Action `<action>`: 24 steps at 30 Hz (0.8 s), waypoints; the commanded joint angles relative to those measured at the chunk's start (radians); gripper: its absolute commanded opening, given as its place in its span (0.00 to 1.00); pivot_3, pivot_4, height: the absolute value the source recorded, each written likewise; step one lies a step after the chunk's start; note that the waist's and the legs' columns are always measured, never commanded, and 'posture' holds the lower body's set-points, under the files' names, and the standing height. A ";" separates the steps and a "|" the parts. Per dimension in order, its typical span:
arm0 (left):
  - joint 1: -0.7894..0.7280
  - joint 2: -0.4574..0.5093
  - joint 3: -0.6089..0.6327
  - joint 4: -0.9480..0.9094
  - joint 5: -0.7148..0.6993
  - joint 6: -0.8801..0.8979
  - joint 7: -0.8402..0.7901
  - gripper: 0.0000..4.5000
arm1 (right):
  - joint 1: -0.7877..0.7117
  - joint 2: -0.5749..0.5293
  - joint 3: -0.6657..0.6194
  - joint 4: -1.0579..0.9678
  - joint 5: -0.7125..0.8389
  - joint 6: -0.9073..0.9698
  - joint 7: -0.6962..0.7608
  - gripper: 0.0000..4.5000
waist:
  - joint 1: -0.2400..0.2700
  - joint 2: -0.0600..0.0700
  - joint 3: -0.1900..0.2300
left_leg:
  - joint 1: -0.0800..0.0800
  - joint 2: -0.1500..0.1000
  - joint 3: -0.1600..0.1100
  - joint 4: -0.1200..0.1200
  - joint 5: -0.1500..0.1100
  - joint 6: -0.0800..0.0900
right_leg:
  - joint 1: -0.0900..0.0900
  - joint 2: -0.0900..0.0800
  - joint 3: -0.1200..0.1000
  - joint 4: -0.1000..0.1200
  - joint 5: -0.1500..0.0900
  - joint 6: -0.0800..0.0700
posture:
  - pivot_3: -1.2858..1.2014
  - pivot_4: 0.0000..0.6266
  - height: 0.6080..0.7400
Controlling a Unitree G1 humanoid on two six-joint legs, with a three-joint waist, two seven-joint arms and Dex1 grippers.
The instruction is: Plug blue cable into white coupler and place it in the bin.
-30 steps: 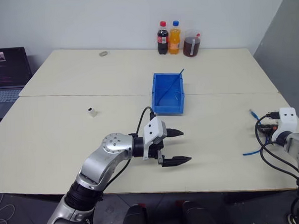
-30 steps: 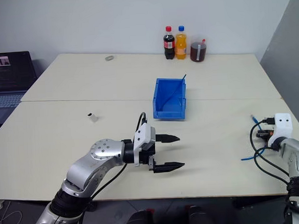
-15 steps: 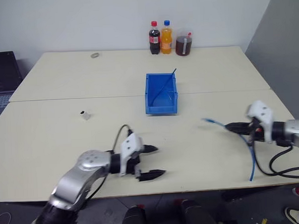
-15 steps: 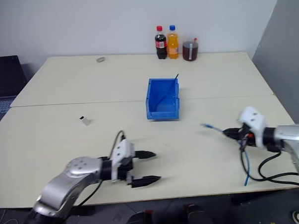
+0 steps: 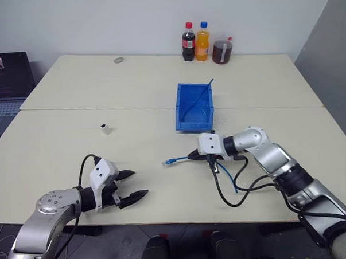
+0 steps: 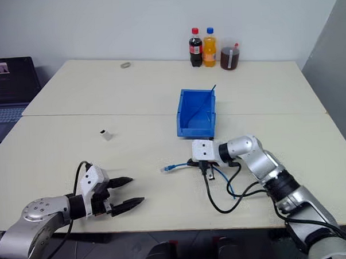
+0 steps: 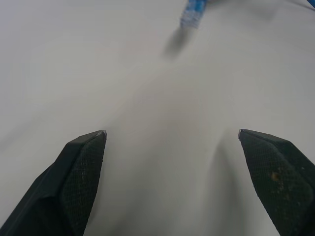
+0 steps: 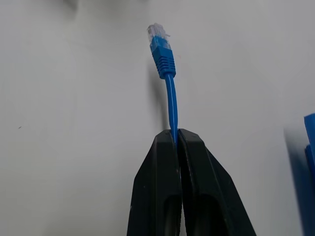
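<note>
Cable (image 5: 175, 160): one, blue, pinched between shut fingers of right gripper (image 5: 192, 157) near table (image 5: 59, 146) middle, just before bin (image 5: 194, 108); plug end pointing left, long axis along table's width. One white coupler (image 5: 106, 129) toward left edge. Left gripper (image 5: 132, 186), fingers apart, at near edge. Three drinks (image 5: 202, 44) at far edge.

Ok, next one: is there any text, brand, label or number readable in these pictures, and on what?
None can be read.
Dark cola bottle: red label, lettering too small.
Orange soda bottle: label too small to read.
Jug of dark liquid: white tag, no legible text.
Laptop screen: lines of text, too small and blurred.
Blue cable, white coupler, bin: no markings seen.
</note>
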 commanded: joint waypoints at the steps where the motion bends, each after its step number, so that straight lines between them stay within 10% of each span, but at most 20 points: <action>1: -0.048 -0.011 0.002 0.041 0.014 -0.037 0.001 1.00 | -0.037 0.054 0.021 0.067 -0.039 -0.064 -0.001 0.01 | 0.002 0.000 0.000 | 0.000 0.000 -0.001 0.000 0.000 0.000 | 0.000 0.000 -0.001 0.000 0.000 -0.001 | 0.52 0.24 1.00; 11: -0.172 -0.043 -0.051 0.166 0.033 -0.053 -0.025 1.00 | -0.016 0.049 -0.018 0.013 -0.038 -0.033 0.007 0.47 | 0.002 0.000 0.000 | 0.000 0.001 -0.002 0.000 0.000 0.000 | 0.000 0.001 -0.002 0.002 -0.001 -0.001 | 0.52 0.24 1.00; 15: -0.244 -0.073 -0.113 0.214 0.054 -0.067 -0.054 1.00 | 0.079 -0.012 -0.100 -0.289 0.150 0.283 0.084 0.70 | 0.008 0.000 0.000 | 0.000 0.000 -0.003 0.000 0.000 0.000 | 0.001 0.001 -0.003 0.003 -0.001 -0.001 | 0.52 0.24 1.00; 24: -0.354 -0.132 -0.248 0.307 0.166 -0.153 -0.093 1.00 | 0.243 -0.098 -0.178 -0.653 0.288 0.632 -0.028 0.73 | 0.005 0.000 0.000 | 0.000 0.000 -0.004 0.001 0.000 0.000 | 0.001 0.001 -0.004 0.004 -0.001 -0.001 | 0.52 0.24 1.00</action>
